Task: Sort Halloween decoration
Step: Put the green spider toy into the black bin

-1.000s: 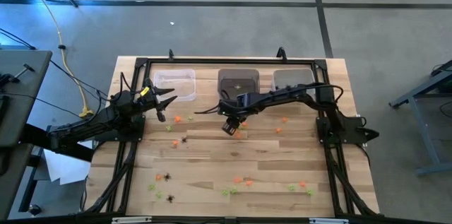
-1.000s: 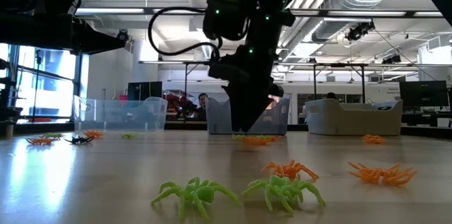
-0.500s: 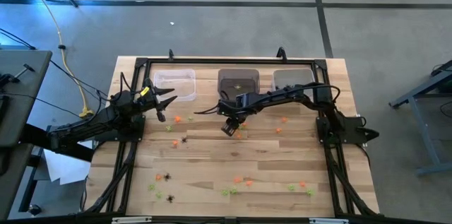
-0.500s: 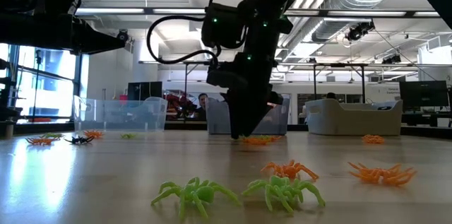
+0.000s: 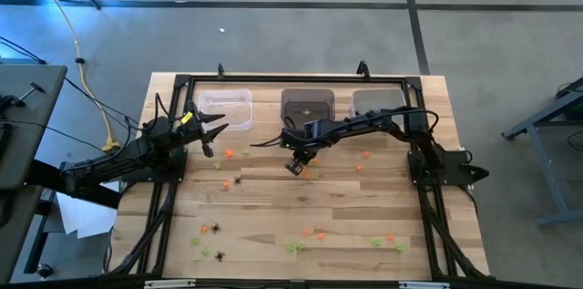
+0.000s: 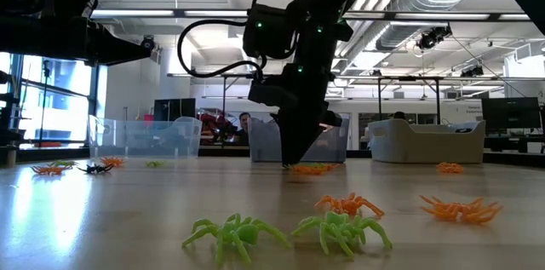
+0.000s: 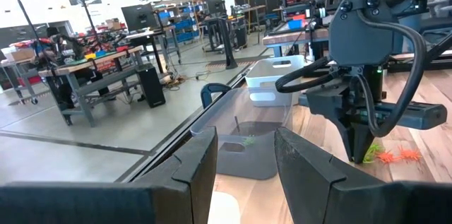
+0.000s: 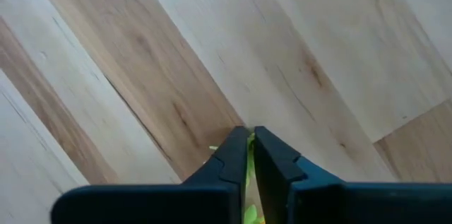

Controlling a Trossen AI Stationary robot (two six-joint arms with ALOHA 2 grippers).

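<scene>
1. Table (image 5: 273,202): wood top w/ dark frame rails along back and both sides; arms work inside that frame. The middle strip of the top is the widest bare area.
2. Three bins along the back rail: clear bin (image 5: 226,107) at left, dark middle bin (image 5: 307,105), grey bin (image 5: 375,102) at right. A lime-green trinket lies in the middle bin, seen in left wrist view (image 7: 248,140).
3. Halloween decoration is scattered. Orange ones (image 5: 231,153) and a black spider (image 5: 238,180) lie near the left gripper. More orange (image 5: 367,154) lie under the right arm. Along the front edge: a black spider (image 5: 216,229), lime-green (image 5: 291,247) and orange (image 5: 320,234).
4. Low view: two lime-green spiders (image 6: 234,234) and orange ones (image 6: 461,209) sit closest to the camera. An orange one (image 6: 313,168) lies just beside the right gripper's tips.
5. Right gripper (image 5: 296,167): arm reaches from the right side across to the table's centre, in front of the middle bin, fingers pointing down w/ tips at the tabletop. Jaws nearly closed, pinching a lime-green trinket (image 8: 249,159) between the fingers (image 8: 229,157).
6. Left gripper (image 5: 209,132): near the clear bin's front-left corner, above the table. Fingers (image 7: 199,167) are parted w/ nothing between them.
7. Room beyond: benches, and a person behind the bins in low view (image 6: 245,122).
</scene>
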